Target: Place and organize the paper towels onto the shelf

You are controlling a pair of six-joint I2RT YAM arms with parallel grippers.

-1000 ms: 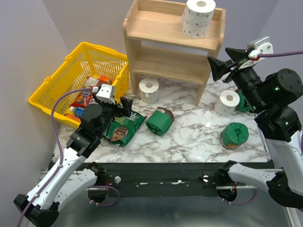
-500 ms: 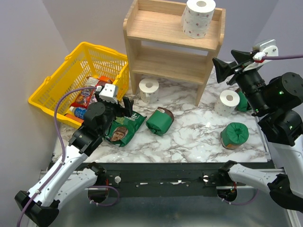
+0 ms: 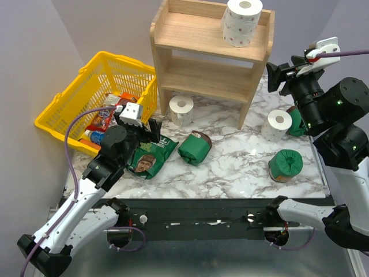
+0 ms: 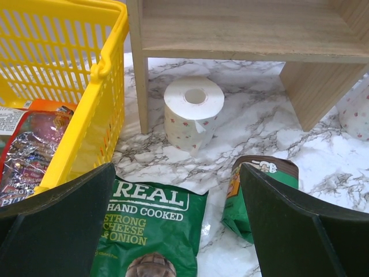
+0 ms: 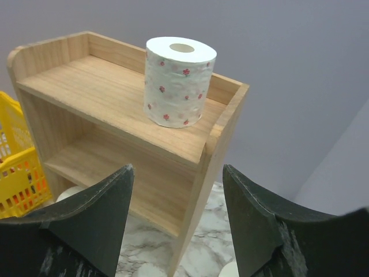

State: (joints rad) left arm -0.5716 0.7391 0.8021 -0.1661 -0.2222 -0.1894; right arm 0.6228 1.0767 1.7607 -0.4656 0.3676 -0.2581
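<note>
Moved over the last second: the right gripper [image 3: 275,76] has been drawn back from the right panel of the shelf [image 3: 196,36] toward the right edge of the counter [image 3: 236,158]. The left gripper [image 3: 154,129] has been shifted only slightly.

- Yellow basket [image 3: 69,109]: set at the far-left corner, with snack packets inside.
- Left gripper [image 4: 176,173]: held well above the counter just beside the basket, over a green crisp bag [image 3: 151,156]. Jaws are spread wide, with nothing between them.
- First roll [image 3: 181,109] of the paper towels: stood upright on the counter by the shelf's left leg, and framed dead ahead in the left wrist view [image 4: 194,112].
- Shelf: placed at the middle of the far edge.
- Second roll [image 3: 242,22]: stood upright at the right end of the top tier.
- Third roll [image 3: 279,124]: stood upright near the right edge, with a green package [image 3: 297,122] close to its right.
- Right gripper [image 5: 177,170]: raised about level with the top tier. Jaws are spread and empty.

Step in hand: one roll of three is shelved, and the first roll is judged to be lined up for pickup.

Next move: the left jaws would need to be carried forward past the crisp bag and closed on the roll's sides. The roll would then be lifted clear of the shelf's left panel and set on a tier in line with the second roll.
</note>
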